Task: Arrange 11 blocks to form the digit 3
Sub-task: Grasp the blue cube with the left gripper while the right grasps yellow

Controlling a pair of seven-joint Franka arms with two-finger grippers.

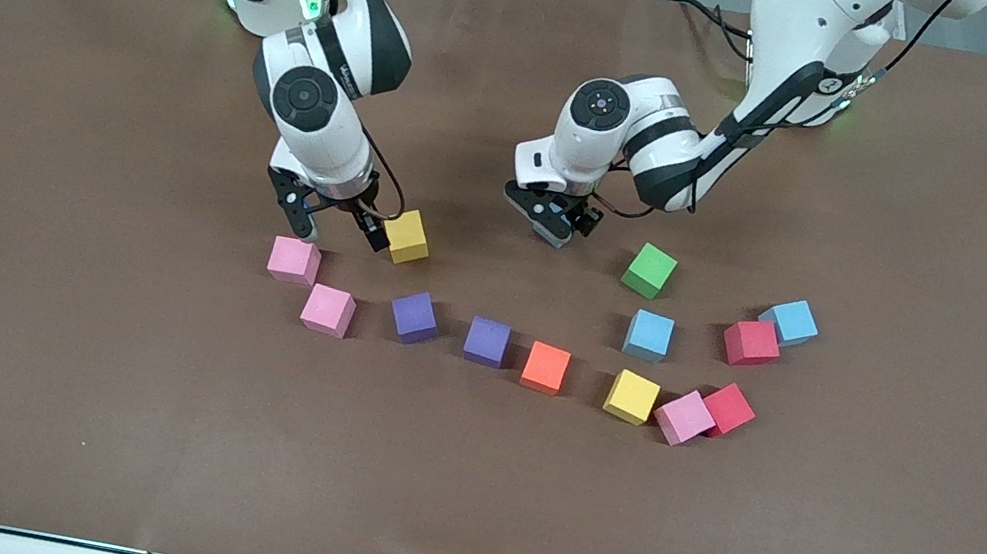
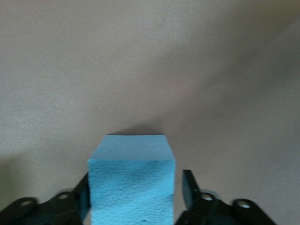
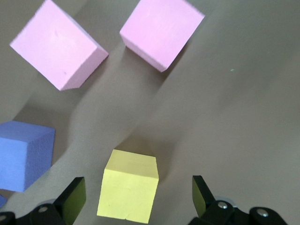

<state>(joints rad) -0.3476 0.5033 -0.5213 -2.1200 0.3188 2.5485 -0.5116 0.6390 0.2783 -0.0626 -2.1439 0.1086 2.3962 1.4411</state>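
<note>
Closest to the camera is just a big bare stretch of the brown table mat [image 1: 455, 494], and I'd guess that's free room for the digit 3. Nothing like a 3 exists yet: no bars, hardly any cubes touching.

Next biggest are the two arms, both reaching in from their bases, so neither one is waiting.

The right gripper [image 1: 342, 230] is well above the mat with its jaws spread wide and nothing in them. A yellow block [image 3: 127, 191] sits right below its mouth, so it looks lined up for a grab. Two pink blocks [image 1: 294, 260] sit just beside that gripper, toward the right arm's end, with a purple block [image 1: 414, 316] near them.

The left gripper [image 1: 554, 224] is over the middle of the mat with a light blue block [image 2: 131, 183] sitting square in its mouth. I can't tell whether it's properly clamped yet. My read is that this is a pick in progress, with the cube centred so it won't twist.

The rest of the blocks are loose in a rough arc between the grippers and that bare strip. There's another purple one [image 1: 487, 341], an orange one [image 1: 545, 367] and a second yellow [image 1: 632, 397]. A green one [image 1: 649, 270] is nearest the left gripper, with more light blue [image 1: 649, 335] beside it. A pink one [image 1: 684, 417] touches one of the two red cubes [image 1: 727, 408], which I'd leave alone.
</note>
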